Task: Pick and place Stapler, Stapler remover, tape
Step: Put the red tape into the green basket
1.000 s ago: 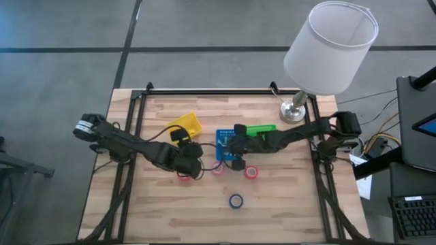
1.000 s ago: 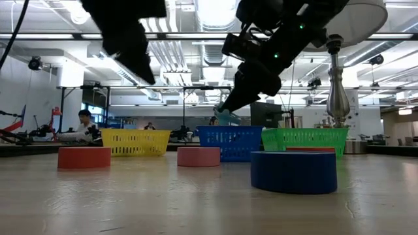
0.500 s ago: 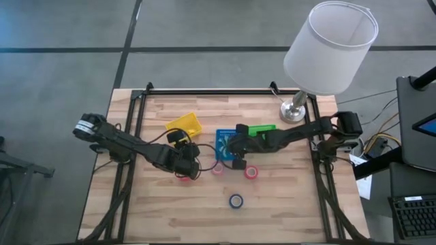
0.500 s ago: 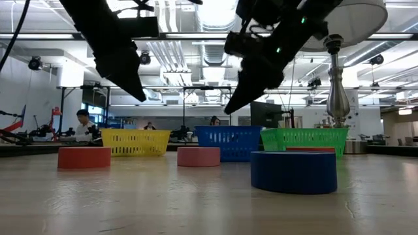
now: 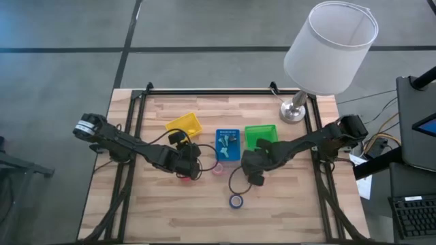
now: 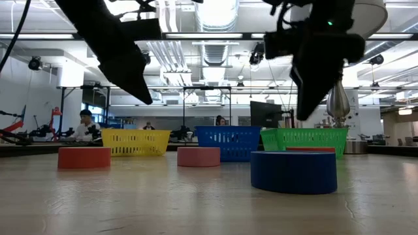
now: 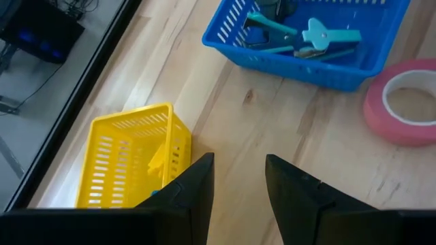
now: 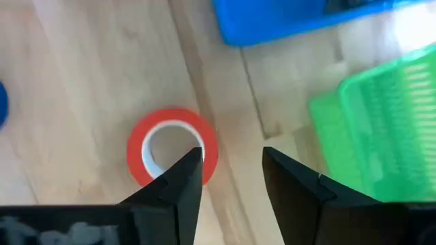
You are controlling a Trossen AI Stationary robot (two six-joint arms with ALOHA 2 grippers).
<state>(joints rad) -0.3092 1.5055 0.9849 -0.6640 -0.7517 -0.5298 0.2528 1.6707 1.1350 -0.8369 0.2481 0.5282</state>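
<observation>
Bright ceiling lights; arms backlit, right wrist view blurred.

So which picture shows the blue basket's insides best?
The left wrist view: it looks down into the blue basket and shows teal tools inside. The high view shows it small, the low view only its side, the right wrist view just an edge.

Left claw open mid-table; right claw open, empty.
</observation>
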